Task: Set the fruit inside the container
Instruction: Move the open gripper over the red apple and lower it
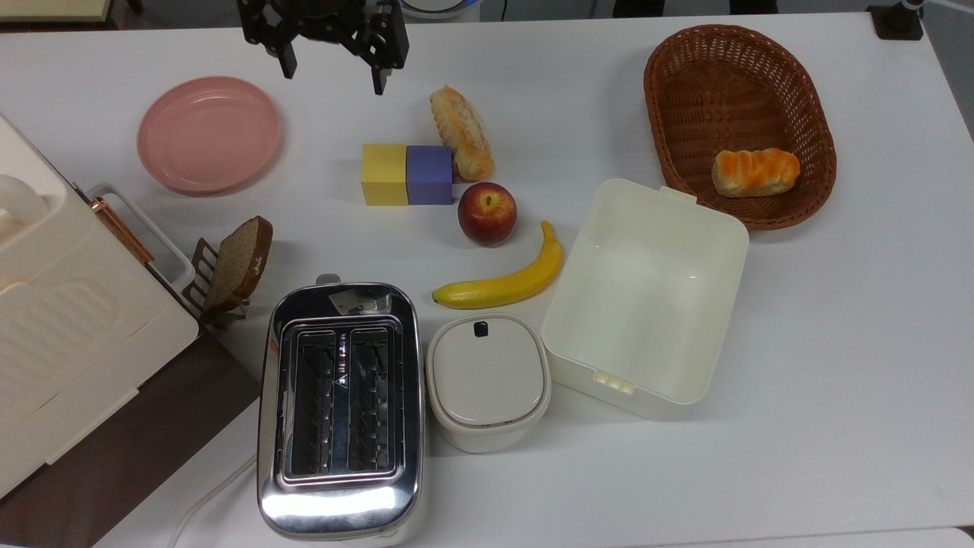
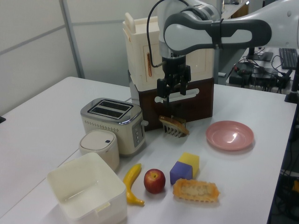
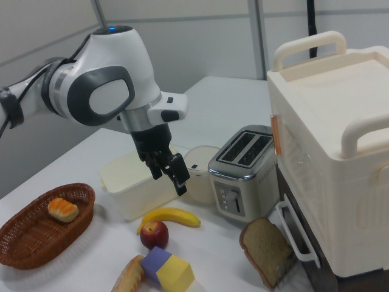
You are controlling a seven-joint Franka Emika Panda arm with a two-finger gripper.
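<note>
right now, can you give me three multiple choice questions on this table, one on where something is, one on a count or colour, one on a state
1. In the top view, where is the apple?
A. inside the basket
B. on the table next to the purple block
C. on the pink plate

2. How many bread rolls are there?
A. one
B. two
C. four

3. What is the state of the white tub?
A. empty
B. holding the banana
C. closed with a lid

Answers:
1 B: the apple sits on the table by the purple block.
2 B: one roll lies on the table, and another lies in the basket.
3 A: the bare floor of the tub shows, and the banana lies outside it.
</note>
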